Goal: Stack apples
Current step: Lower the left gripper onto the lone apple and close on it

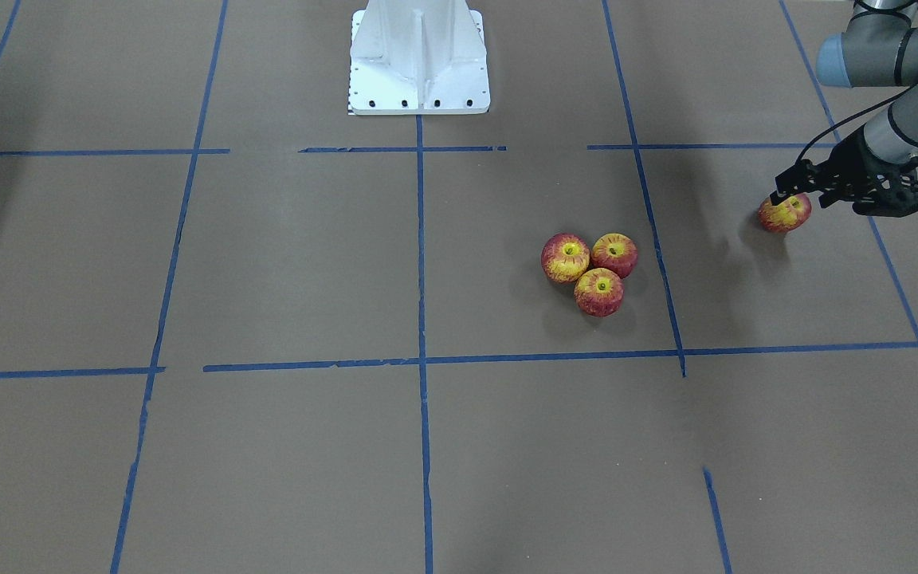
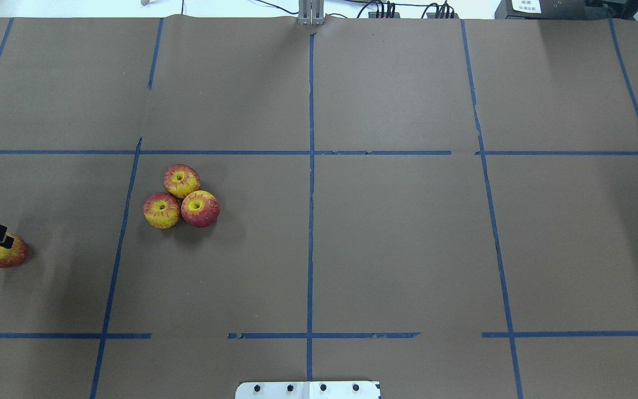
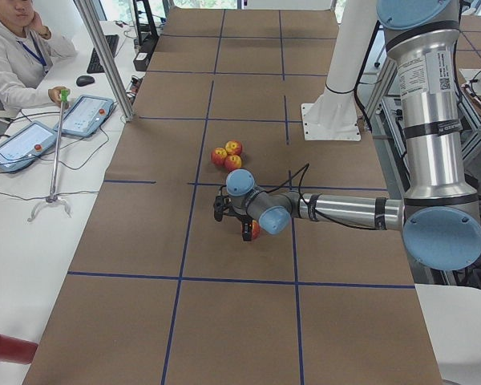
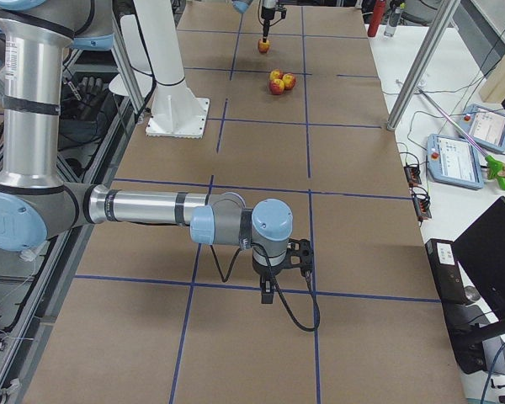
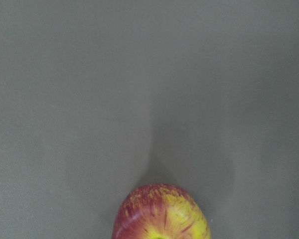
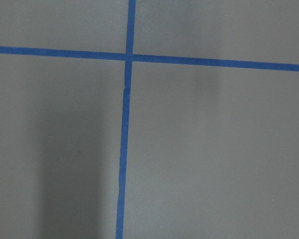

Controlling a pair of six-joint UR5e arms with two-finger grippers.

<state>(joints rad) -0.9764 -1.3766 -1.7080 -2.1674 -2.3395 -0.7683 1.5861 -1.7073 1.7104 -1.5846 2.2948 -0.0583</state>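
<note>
Red lone apple [image 1: 784,214]: robot's far left, well apart from the trio
Trio of apples [image 1: 590,271]: touching, all on the table [image 1: 268,263]
Left claw [image 1: 787,194]: at lone apple's top; jaws apart
Right claw [image 4: 269,290]: open, empty, above the table
Risk: round fruit may slip, or scatter the trio

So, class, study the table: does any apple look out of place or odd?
One does. Three apples sit touching in a cluster, but the fourth apple lies alone, well off toward the robot's left. It seems tilted, with the left gripper right at it. Nothing looks damaged.
</note>
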